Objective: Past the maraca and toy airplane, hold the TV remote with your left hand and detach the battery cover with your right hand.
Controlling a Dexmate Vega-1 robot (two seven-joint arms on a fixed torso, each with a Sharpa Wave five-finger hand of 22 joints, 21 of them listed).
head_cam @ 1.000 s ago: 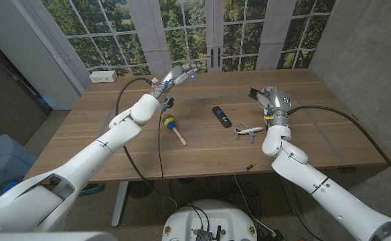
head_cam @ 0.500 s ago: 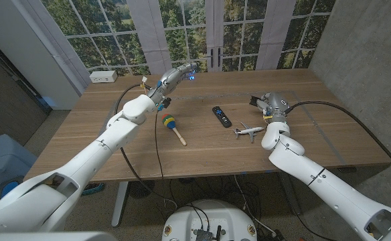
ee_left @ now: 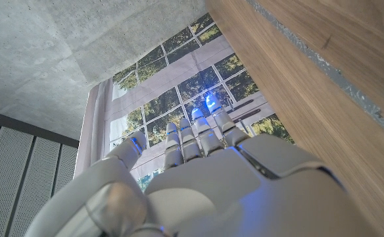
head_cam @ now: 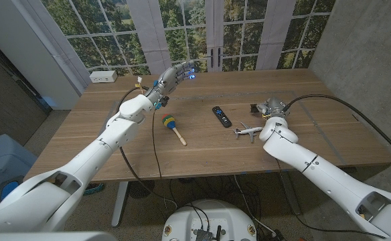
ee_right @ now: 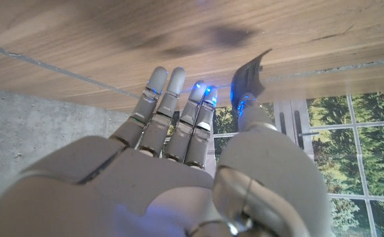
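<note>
The black TV remote (head_cam: 221, 116) lies mid-table, its long side angled. A white toy airplane (head_cam: 249, 131) sits just to its right, nearer me. The maraca (head_cam: 171, 126), with a red, yellow and green head and a wooden handle, lies left of the remote. My left hand (head_cam: 179, 72) hovers over the far part of the table, beyond the maraca, its fingers (ee_left: 198, 135) stretched out and holding nothing. My right hand (head_cam: 261, 107) is low over the table, right of the remote and just beyond the airplane. Its fingers (ee_right: 172, 112) are straight, with a small black object at the thumb tip.
A white power strip (head_cam: 104, 76) lies at the far left corner of the wooden table (head_cam: 329, 134). A black cable (head_cam: 157, 144) trails from my left arm across the table near the maraca. Windows and a concrete wall stand behind the table.
My right forearm has dropped lower and swung in, bringing the right hand down nearer the table beside the airplane. The left hand has barely moved.
</note>
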